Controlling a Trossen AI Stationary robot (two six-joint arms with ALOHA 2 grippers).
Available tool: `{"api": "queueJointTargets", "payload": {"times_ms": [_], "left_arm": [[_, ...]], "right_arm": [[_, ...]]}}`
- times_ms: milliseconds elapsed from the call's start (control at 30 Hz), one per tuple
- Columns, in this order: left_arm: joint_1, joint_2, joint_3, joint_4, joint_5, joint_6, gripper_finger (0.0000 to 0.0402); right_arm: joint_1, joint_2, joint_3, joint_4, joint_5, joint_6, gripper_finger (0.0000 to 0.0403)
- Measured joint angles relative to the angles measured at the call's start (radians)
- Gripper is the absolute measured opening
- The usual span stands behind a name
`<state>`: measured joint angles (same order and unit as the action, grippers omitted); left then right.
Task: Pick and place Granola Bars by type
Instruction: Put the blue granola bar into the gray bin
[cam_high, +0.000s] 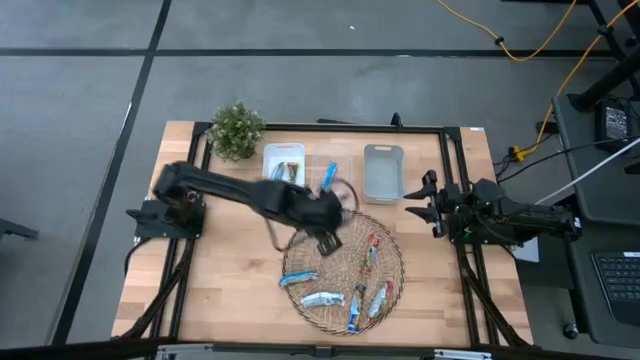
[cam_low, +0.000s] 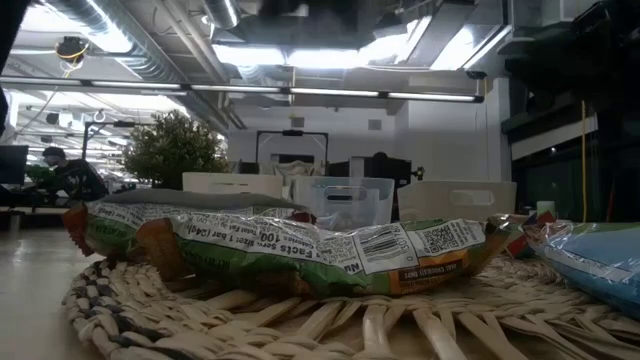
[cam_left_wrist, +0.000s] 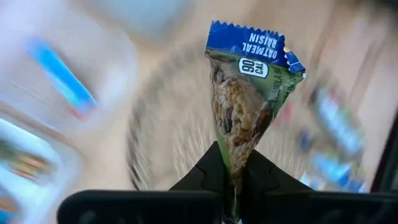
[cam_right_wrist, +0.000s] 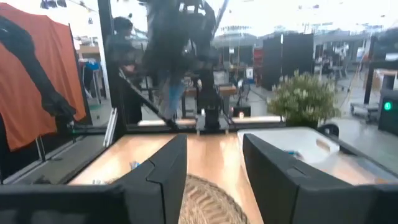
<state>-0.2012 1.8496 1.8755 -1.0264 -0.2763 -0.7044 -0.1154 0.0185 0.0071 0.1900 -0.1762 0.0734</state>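
My left gripper (cam_high: 326, 238) (cam_left_wrist: 233, 167) is over the far-left rim of the round wicker basket (cam_high: 392, 283) and is shut on a granola bar (cam_left_wrist: 249, 99) with a blue "oatmeal raisin" top and a green-clear wrapper. Several bars lie in the basket, mostly blue and silver (cam_high: 322, 299), one with red (cam_high: 372, 250). In the low view a green-orange bar (cam_low: 300, 245) lies flat on the weave, with a blue one (cam_low: 600, 260) beside it. My right gripper (cam_high: 428, 205) (cam_right_wrist: 214, 158) waits open at the table's right side, touching nothing. My left gripper pinches the oatmeal raisin bar by one narrow end (cam_left_wrist: 235, 155) between its two fingers. The bar sticks straight out beyond the fingertips, its crimped blue end (cam_left_wrist: 249, 40) farthest away. It is lifted clear and touches nothing else.
Three small bins stand in a row at the far side: a white one (cam_high: 283, 163) holding bars, a clear middle one (cam_high: 330, 177) with a blue bar, and a grey one (cam_high: 383, 172). A potted plant (cam_high: 238, 130) stands at the far left. Bare wood lies left of the basket.
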Motion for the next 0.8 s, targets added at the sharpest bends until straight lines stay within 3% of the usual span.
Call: {"api": "queueJointTargets", "payload": {"times_ms": [200,367,467,600,800], "left_arm": [[-0.014,-0.184,0.03,0.079,-0.261,0.02,0.0012],[0.011,-0.224,0.03,0.165,-0.309,0.099,0.0009],[0.041,-0.216,0.029,0.233,-0.28,0.147,0.0009],[0.102,-0.167,0.029,0.381,-0.165,0.232,0.0009],[0.186,-0.075,0.029,0.554,0.03,0.272,0.0009]], "right_arm": [[0.0,0.0,0.0,0.046,-0.005,0.069,0.016],[0.0,0.0,0.0,0.052,-0.002,0.154,0.016],[0.0,0.0,0.0,0.068,-0.006,0.187,0.016],[0.0,0.007,0.055,0.067,-0.013,0.223,0.016],[-0.001,0.097,0.286,-0.109,-0.002,0.157,0.016]]}}
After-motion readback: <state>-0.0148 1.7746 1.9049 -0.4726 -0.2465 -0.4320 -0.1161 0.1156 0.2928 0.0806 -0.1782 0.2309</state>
